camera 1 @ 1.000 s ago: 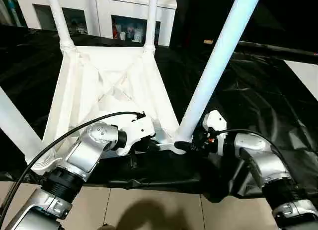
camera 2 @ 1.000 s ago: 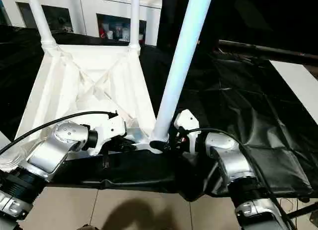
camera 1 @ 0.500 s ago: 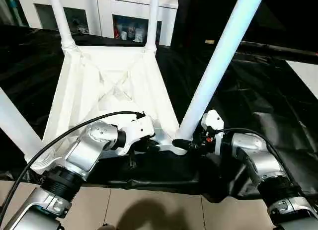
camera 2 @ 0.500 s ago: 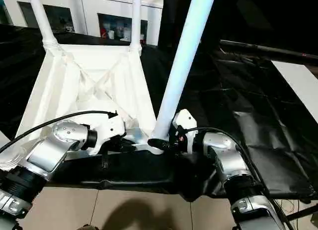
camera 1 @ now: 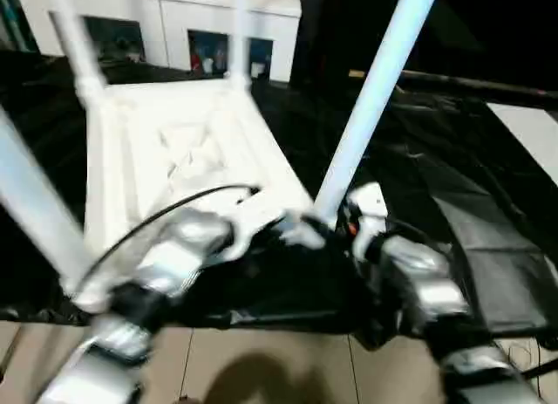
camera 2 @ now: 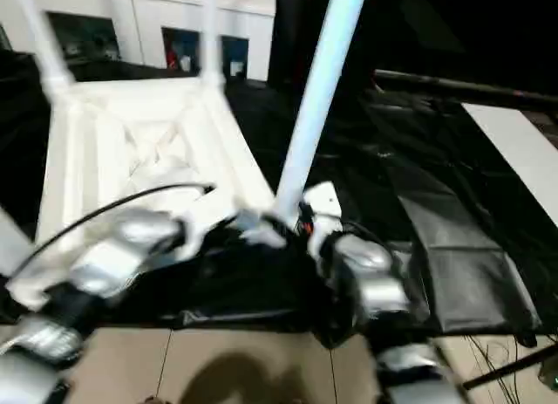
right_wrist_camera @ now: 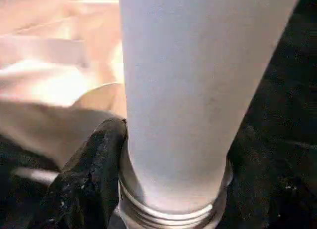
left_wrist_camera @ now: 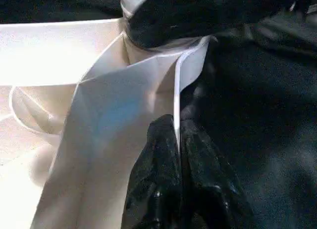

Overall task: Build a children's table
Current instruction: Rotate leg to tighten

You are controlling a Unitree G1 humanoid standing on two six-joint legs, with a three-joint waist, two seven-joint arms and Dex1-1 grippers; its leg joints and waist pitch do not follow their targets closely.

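The children's table lies upside down, its ribbed white top (camera 1: 174,151) on the black cloth and its legs pointing up. The near right leg (camera 1: 370,90) leans away from its corner socket (camera 1: 305,229). At that corner my left gripper (left_wrist_camera: 177,140) is shut on the thin rim of the top. My right gripper (camera 1: 336,222) sits at the base of the same leg. One black finger (right_wrist_camera: 94,164) presses against the leg (right_wrist_camera: 183,80) just above its threaded collar, and the other finger shows on the right side of the leg.
The black-draped work table (camera 1: 453,177) reaches far to the right, with a white board (camera 1: 532,133) at its right edge. A white cabinet (camera 1: 200,37) stands behind it. Tan floor (camera 1: 261,369) shows in front of the table's near edge. A black cable (camera 1: 174,203) arcs over my left forearm.
The head camera has swung, so the whole picture has shifted. Both grippers stay at the near right corner. My right gripper has drawn in tighter to the leg's base.
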